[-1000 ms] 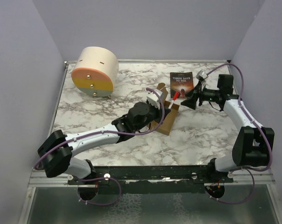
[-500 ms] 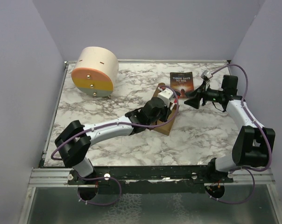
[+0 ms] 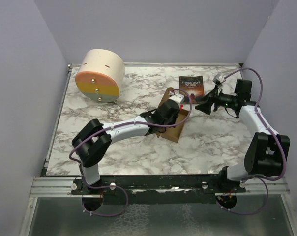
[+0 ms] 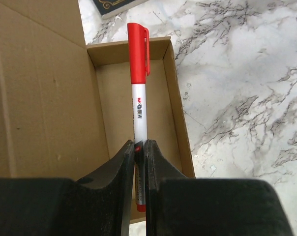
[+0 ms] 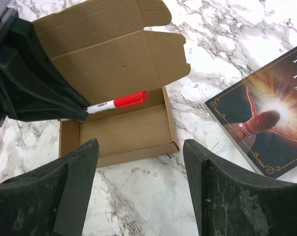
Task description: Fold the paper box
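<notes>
The paper box (image 3: pixel 172 129) is brown cardboard, a shallow tray with its lid flap open, lying mid-table. It also shows in the left wrist view (image 4: pixel 114 98) and the right wrist view (image 5: pixel 124 130). My left gripper (image 3: pixel 178 102) is over the tray and shut on a white marker with a red cap (image 4: pixel 138 69); its jaws (image 4: pixel 140 150) pinch the marker's lower end. The marker (image 5: pixel 116 102) points along the tray's length. My right gripper (image 3: pixel 203 105) is open and empty (image 5: pixel 140 150), above the marble just right of the box.
A dark-covered paperback (image 3: pixel 191 86) lies beyond the box, close to the right gripper, and shows in the right wrist view (image 5: pixel 266 123). A big cream cylinder with an orange-yellow face (image 3: pixel 99 74) stands at the far left. Purple walls close in the table.
My left arm has come down over the box, still holding the marker. The right gripper has drawn back slightly to the right.
</notes>
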Tool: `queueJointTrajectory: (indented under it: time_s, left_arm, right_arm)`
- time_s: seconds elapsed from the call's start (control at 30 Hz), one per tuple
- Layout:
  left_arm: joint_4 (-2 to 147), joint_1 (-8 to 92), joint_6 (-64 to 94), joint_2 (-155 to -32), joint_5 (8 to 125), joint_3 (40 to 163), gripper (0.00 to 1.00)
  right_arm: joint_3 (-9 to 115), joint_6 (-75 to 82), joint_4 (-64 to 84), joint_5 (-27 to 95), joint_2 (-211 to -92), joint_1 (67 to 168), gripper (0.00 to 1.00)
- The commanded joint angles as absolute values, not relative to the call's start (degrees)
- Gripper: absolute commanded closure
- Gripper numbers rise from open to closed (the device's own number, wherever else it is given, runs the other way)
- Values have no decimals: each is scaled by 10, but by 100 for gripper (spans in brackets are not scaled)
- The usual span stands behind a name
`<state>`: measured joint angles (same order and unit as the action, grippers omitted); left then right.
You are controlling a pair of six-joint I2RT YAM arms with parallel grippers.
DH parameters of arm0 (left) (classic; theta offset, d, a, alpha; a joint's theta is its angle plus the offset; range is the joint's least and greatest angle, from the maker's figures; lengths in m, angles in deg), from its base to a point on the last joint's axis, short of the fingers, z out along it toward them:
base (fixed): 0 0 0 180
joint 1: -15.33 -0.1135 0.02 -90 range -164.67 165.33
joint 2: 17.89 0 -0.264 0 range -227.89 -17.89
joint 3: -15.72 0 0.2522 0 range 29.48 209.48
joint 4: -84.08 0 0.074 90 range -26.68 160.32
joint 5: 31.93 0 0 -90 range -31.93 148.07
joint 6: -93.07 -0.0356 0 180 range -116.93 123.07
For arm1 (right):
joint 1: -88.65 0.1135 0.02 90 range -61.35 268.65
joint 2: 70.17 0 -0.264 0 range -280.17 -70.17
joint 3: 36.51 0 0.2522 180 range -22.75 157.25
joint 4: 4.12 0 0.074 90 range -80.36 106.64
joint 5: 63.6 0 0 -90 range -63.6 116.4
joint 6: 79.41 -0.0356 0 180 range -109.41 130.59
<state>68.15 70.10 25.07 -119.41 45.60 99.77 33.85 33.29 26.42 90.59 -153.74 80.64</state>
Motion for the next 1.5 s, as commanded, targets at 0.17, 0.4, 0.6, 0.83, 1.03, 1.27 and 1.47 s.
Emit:
queueJointTrajectory:
  time_s: [0.17,0.4,0.6,0.83,1.03,1.27,1.47]
  left_arm:
    - [626,702,274,-1232,442,1039,76]
    - [631,702,278,-1216,449,1043,52]
    - [722,703,278,-1117,495,970,52]
    - [907,701,277,-938,538,778,54]
    - [925,698,300,-769,471,631,33]
    - [885,696,346,-649,435,523,32]
    - [1104,696,396,-642,478,391,34]
  right_arm:
    - [330,328,251,929,-1527,800,30]
    - [329,331,252,935,-1527,800,30]
    - [322,337,245,953,-1518,800,30]
    - [306,341,225,972,-1500,800,30]
    - [301,337,216,976,-1495,800,30]
    - [298,332,211,976,-1497,800,30]
    - [295,330,207,973,-1500,800,30]
